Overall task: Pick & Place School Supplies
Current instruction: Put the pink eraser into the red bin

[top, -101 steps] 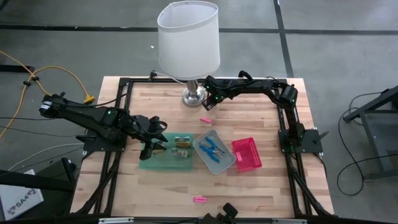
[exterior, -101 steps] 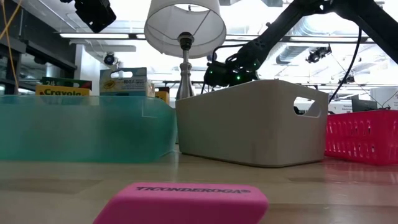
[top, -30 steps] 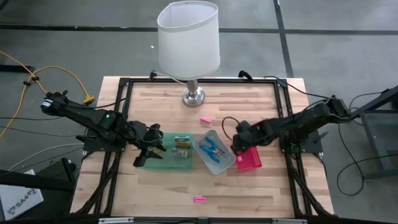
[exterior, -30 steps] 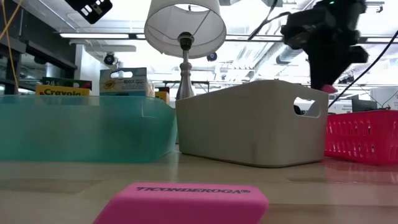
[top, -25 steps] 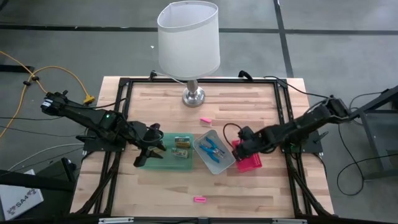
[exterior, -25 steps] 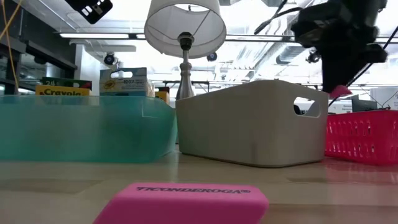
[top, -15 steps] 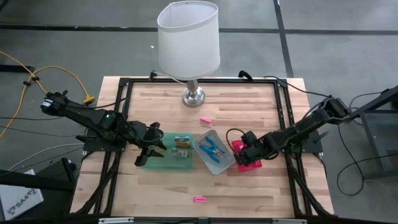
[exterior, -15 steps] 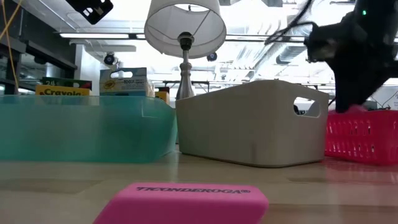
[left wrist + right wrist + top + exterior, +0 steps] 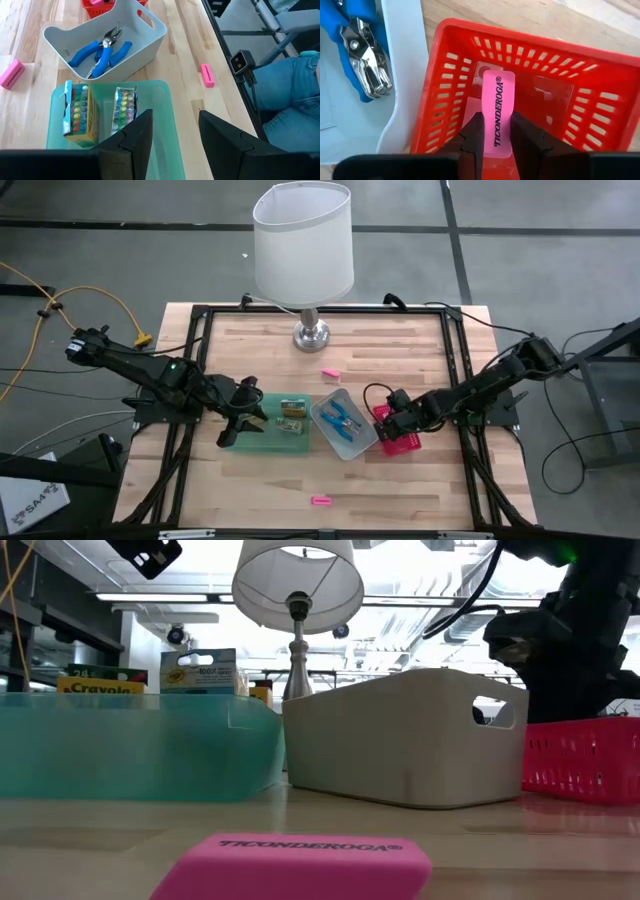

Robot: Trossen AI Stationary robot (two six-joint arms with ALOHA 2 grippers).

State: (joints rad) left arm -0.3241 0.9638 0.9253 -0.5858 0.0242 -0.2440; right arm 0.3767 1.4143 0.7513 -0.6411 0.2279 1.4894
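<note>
Gripping a pink eraser [image 9: 499, 116] inside the half-hidden red basket [image 9: 440, 95], right pincer [image 9: 495, 134]; left pincer [image 9: 172, 131] gapes

We see a wooden surface [image 9: 420, 470] carrying a lamp [image 9: 311, 335], green tray [image 9: 262, 442], grey tray [image 9: 350, 442], pink basket [image 9: 405, 442] and two loose pink erasers [image 9: 321, 501].

Two dark jointed arms on black frame rails

The left arm [image 9: 150, 375] and right arm [image 9: 480, 387] are matte black, built of slim links with bulkier joint housings; a green light glows near the left arm's middle joint, a thin dark cable loops by the right wrist, and each gripper ends in two angular black fingers [image 9: 136, 134].
</note>
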